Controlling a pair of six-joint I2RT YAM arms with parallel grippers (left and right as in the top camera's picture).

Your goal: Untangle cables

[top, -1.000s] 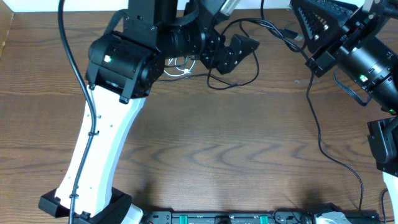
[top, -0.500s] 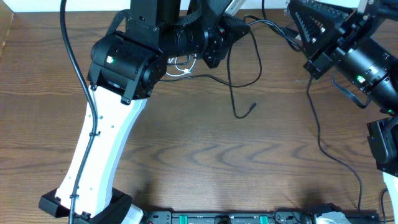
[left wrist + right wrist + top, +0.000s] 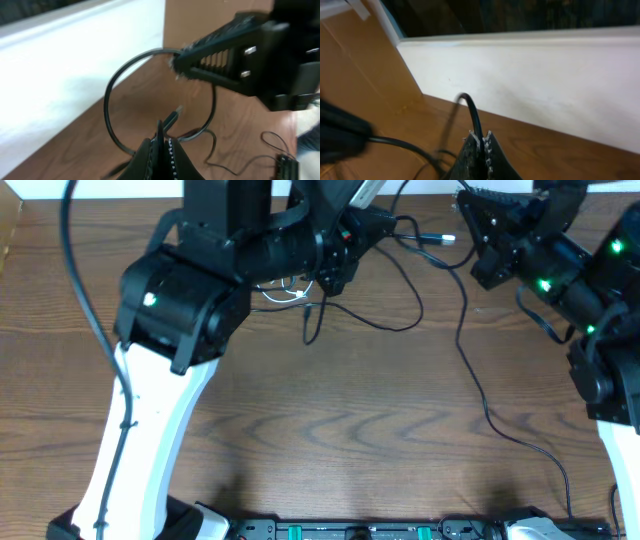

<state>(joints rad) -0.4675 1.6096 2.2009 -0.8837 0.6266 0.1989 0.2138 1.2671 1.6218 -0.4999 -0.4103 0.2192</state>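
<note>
Looping black cable (image 3: 107, 102) clamped in left end effector (image 3: 161, 142) and right end effector (image 3: 479, 138).

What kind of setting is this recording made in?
Most likely a robotics lab bench rather than a home: a left arm and right arm work at a wood-grain table, a black cable trails across it, and an equipment rail lines the near edge.

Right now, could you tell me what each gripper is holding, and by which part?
The left gripper pinches a black cable just below its plug; the right gripper pinches a black cord along its length, away from any visible end.
</note>
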